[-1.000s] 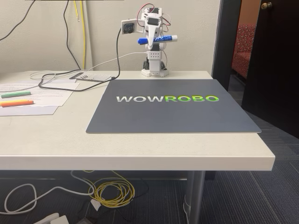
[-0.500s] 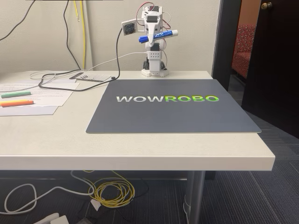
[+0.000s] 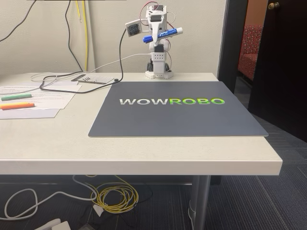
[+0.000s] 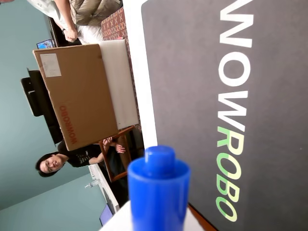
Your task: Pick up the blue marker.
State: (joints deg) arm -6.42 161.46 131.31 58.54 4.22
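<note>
One blue marker [image 3: 163, 34], white-ended, tilted

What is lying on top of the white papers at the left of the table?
In the fixed view, a green highlighter and an orange highlighter lie on the papers. What the highlighters cover cannot be seen.

Operator: Where does your fixed view stand?

Technician: You see it from the tabletop's [image 3: 144, 153] near edge, facing the arm at the far wall, well back.

Operator: And your wrist view?

Technician: It lies on its side, looking down past the blue marker's [image 4: 158, 187] cap. Both share the grey mat [image 3: 177, 115] [image 4: 192, 72].
</note>
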